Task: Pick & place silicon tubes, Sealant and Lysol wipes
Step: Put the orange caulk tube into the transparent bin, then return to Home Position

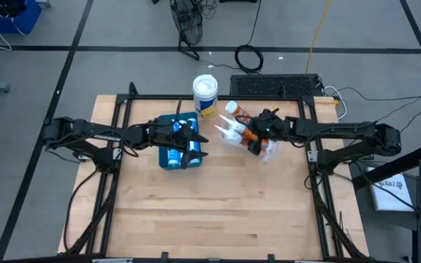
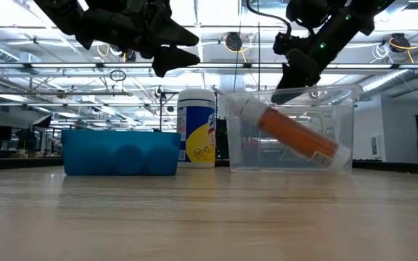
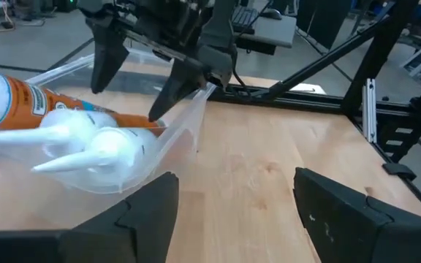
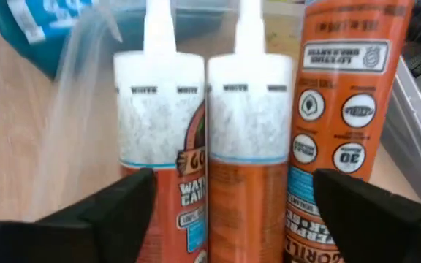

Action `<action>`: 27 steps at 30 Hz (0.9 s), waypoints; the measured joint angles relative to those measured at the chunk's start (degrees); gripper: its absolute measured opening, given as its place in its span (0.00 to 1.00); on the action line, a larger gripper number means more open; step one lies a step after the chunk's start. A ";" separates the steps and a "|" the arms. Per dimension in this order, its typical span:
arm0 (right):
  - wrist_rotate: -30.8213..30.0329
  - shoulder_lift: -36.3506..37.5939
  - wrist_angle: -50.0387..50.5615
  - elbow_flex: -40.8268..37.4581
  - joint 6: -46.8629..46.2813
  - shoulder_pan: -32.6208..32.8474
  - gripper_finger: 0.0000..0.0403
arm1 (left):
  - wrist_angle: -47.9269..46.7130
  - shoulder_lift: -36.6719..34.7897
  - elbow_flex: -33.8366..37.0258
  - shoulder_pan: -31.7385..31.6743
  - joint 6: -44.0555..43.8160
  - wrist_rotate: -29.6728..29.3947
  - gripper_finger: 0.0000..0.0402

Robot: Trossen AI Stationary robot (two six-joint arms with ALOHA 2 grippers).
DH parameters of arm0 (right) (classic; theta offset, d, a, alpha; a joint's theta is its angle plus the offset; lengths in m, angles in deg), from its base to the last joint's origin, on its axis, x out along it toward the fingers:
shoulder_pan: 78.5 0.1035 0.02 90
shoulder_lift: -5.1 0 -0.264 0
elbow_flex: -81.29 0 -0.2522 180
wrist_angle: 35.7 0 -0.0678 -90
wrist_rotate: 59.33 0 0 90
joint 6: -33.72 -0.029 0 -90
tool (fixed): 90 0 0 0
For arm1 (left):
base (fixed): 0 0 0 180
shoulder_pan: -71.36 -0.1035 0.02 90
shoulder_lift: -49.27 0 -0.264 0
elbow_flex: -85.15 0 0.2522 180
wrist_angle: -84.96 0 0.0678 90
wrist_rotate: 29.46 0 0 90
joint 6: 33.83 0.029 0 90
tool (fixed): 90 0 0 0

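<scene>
A clear plastic tub [image 1: 267,152] stands on the table right of centre and holds three orange-and-white tubes [image 4: 251,109], which lean with their nozzles toward the table's left [image 3: 86,150]. My right gripper [image 4: 232,193] is open over the tub, its fingers on either side of the tubes. The Lysol wipes canister [image 1: 205,95] stands upright near the far edge and also shows in the low view [image 2: 196,130]. My left gripper [image 1: 198,139] is open and empty above a blue bin [image 2: 120,152] that holds blue tubes [image 1: 174,157]. My right gripper comes at the tubes from above, slanting from the table's right, with the middle tube [image 4: 251,168] between its open fingers. Whether a finger [image 3: 174,91] touches a tube or the tub's wall, I cannot tell.
A black device [image 1: 276,84] lies past the table's far edge behind the tub. Black frame rails [image 1: 309,157] run along the table's left and right sides. Bare wood [image 1: 210,212] fills the table's near half.
</scene>
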 joint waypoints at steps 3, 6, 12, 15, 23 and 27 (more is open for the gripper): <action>0.00 0.27 -1.62 0.00 -1.68 0.01 0.92 | -0.71 0.00 0.00 0.00 -0.04 0.00 0.67; -0.03 1.95 -1.37 0.00 0.02 0.01 0.96 | -4.09 -0.90 0.03 0.00 -0.05 0.56 0.65; 2.94 10.10 -1.55 -0.36 3.71 1.34 0.97 | -15.23 -9.40 0.45 1.32 1.73 0.50 0.65; 4.54 16.84 -4.82 -3.58 6.12 3.14 0.97 | -18.58 -17.01 2.69 3.47 4.04 0.44 0.66; 4.05 41.02 -15.04 -21.50 4.54 4.38 0.97 | -13.20 -41.58 21.54 9.98 4.29 -10.53 0.67; 4.28 51.27 -19.04 -29.69 3.94 4.38 0.97 | -7.27 -51.89 32.70 10.84 1.86 -12.17 0.65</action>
